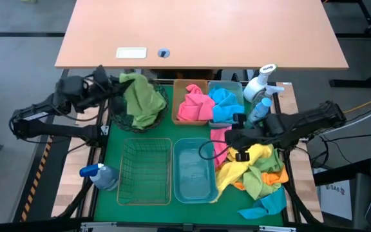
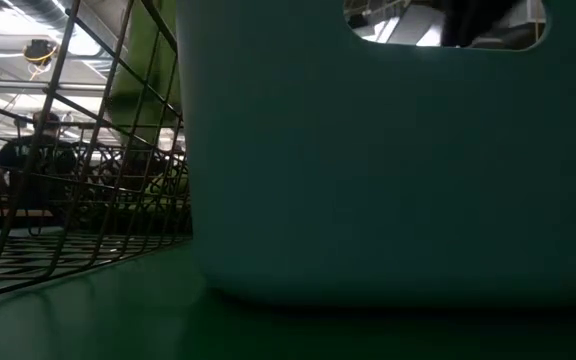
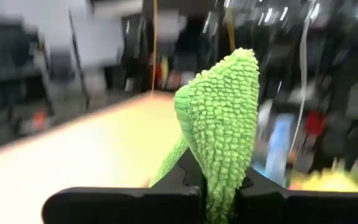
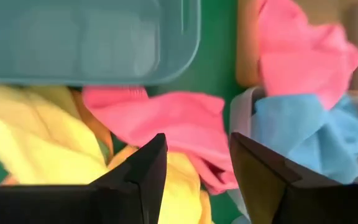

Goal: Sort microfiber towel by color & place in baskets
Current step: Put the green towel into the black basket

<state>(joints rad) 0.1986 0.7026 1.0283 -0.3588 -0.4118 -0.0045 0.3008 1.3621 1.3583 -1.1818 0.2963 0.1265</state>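
My left gripper (image 1: 120, 84) is shut on a green towel (image 1: 142, 98) over the dark green mesh basket (image 1: 163, 111) at the far left of the green mat. My right gripper (image 4: 197, 163) is open and is over a pink towel (image 4: 166, 115) at the edge of the mixed pile (image 1: 253, 171); whether it touches the towel I cannot tell. The amber bin (image 1: 180, 87) holds a pink towel (image 1: 193, 104). The pale blue bin (image 1: 232, 86) holds a blue towel (image 1: 223, 103). The rectangular wire basket (image 1: 145, 171) and the blue bin (image 1: 193, 169) stand nearer. My left gripper pinches a bunched fold of the green towel (image 3: 224, 168) between its two fingers (image 3: 185, 180), coming from the table's left. The fold sticks out past the fingertips. The rest of the towel hangs down, and its lower part (image 1: 143, 113) lies on the mesh basket.
Spray bottles stand at the mat's near left (image 1: 99, 175) and far right (image 1: 261, 82), with a third (image 1: 257, 111) beside my right arm. The pile holds yellow, orange, green and blue towels. A tan table (image 1: 198, 32) lies beyond. A person (image 2: 28, 150) sits in the room behind.
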